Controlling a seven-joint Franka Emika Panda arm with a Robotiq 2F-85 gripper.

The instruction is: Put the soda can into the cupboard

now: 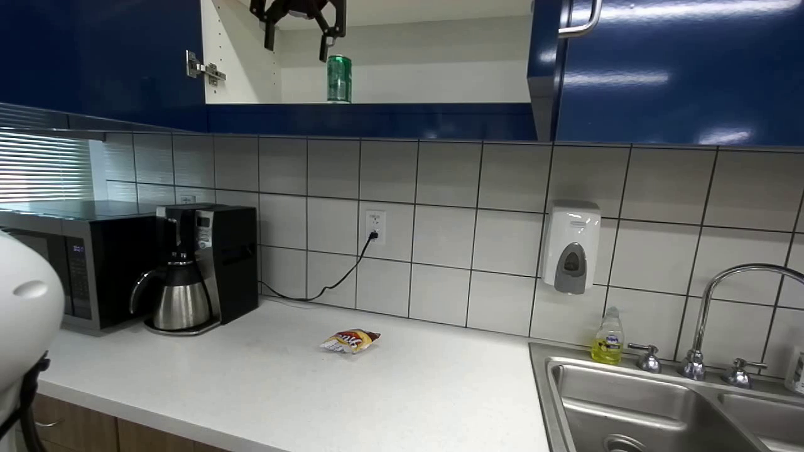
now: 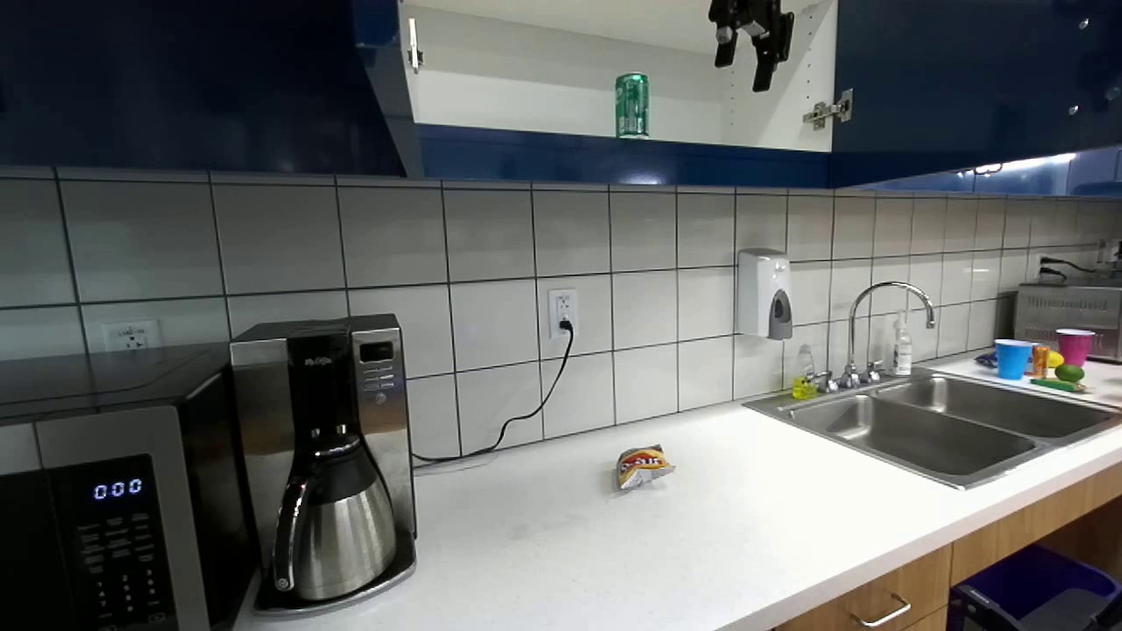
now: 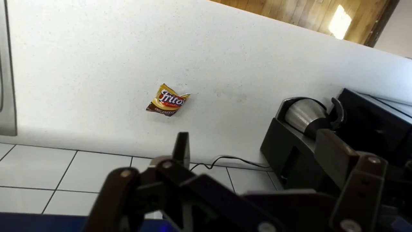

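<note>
On the left in an exterior view, the cupboard (image 2: 526,79) is open and you can see its pale inside. A bit more to the right is the soda can (image 2: 632,109). It stands up straight inside the cupboard, just behind the blue front edge (image 2: 526,151), and nothing is holding it. So the job looks done: 1 can in the right spot. What is left, I think, is only to back away with care, because the can looks near the front and a bump might knock it out.

Now the pose, left to right. What is likely the white arm (image 1: 28,301) shows at the left edge of an exterior view. Next comes the end effector (image 1: 296,54). It hangs up high, apart from the can, and it points down. It seems to be out in front of the cupboard. In the wrist view, a snack bag (image 3: 168,101) lies on the table (image 3: 80,71), and the 2 fingers (image 3: 334,154) are spread wide with nothing pinched between them
</note>
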